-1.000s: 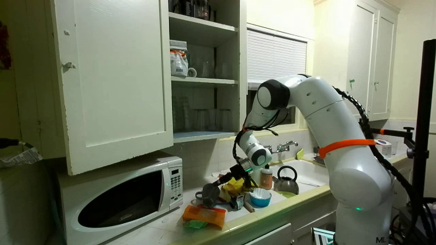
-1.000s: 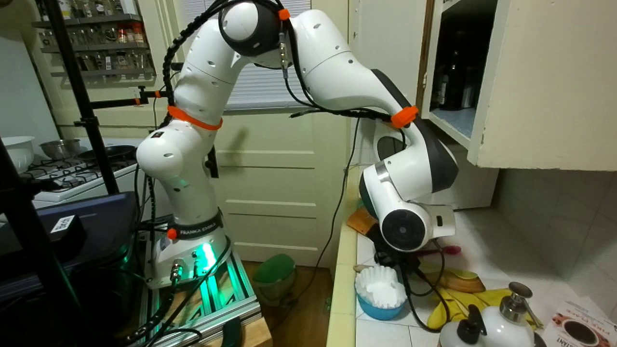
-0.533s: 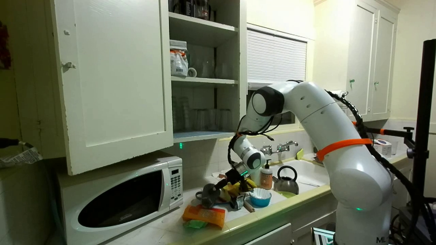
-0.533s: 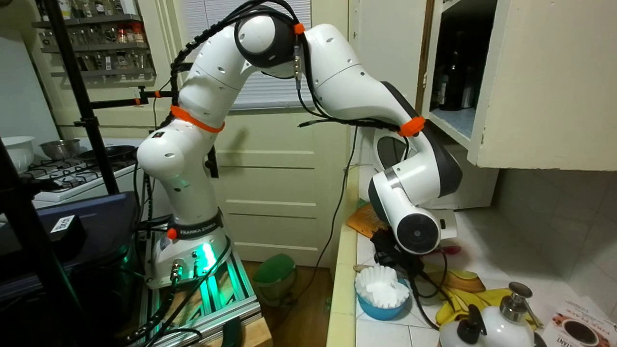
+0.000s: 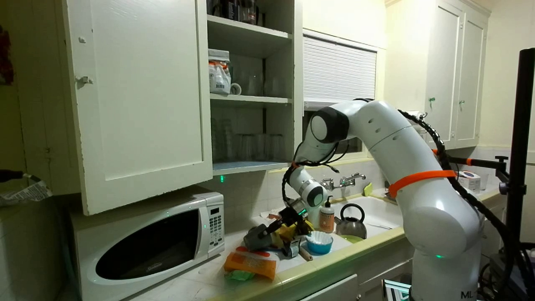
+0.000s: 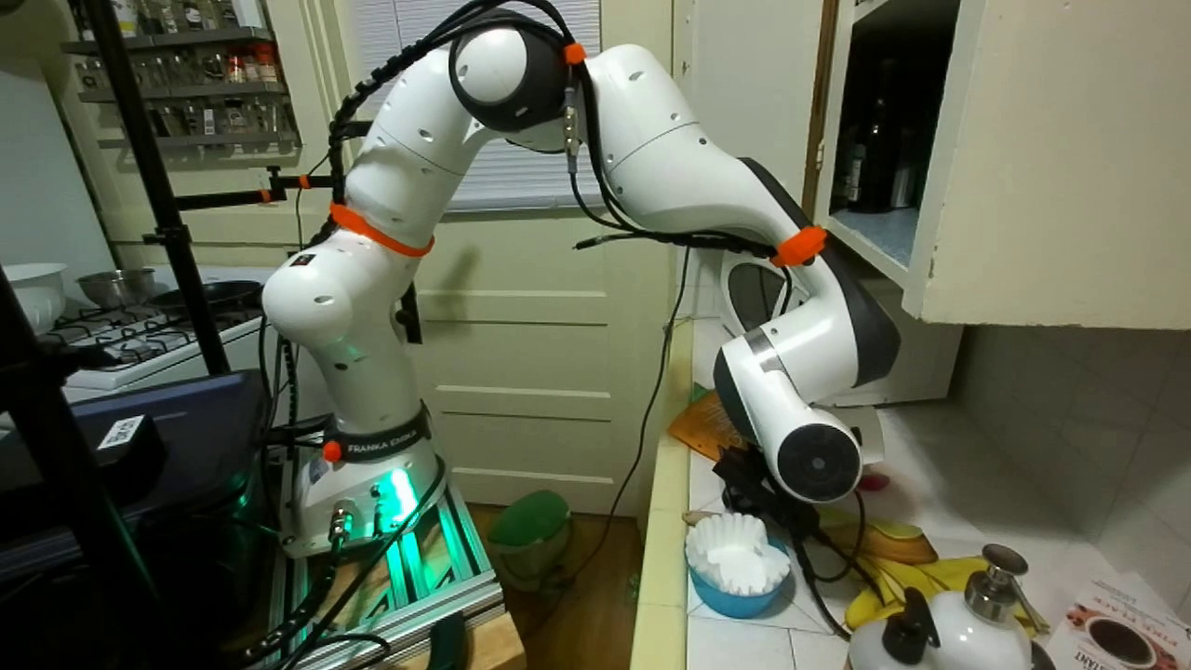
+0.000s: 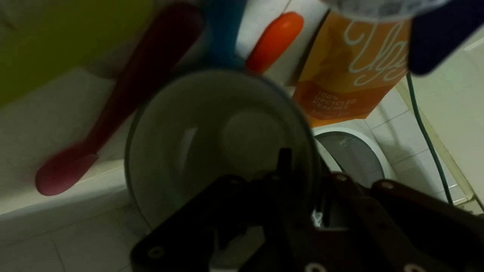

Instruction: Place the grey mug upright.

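Our gripper (image 7: 306,168) pinched the grey mug (image 5: 255,239) by its wall, one finger (image 7: 284,163) inside. We held it tilted, near an orange pouch (image 5: 250,265).

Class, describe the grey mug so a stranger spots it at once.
In an exterior view, find the white microwave. To its right lies an orange pouch; just behind that is the grey mug, tilted. Unlike the kettle farther right, it has no hoop handle.

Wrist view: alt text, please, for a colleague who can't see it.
View into the open mouth of the grey mug, with the gripper closed on its wall at lower right. A red utensil shows at left, an orange pouch at upper right.
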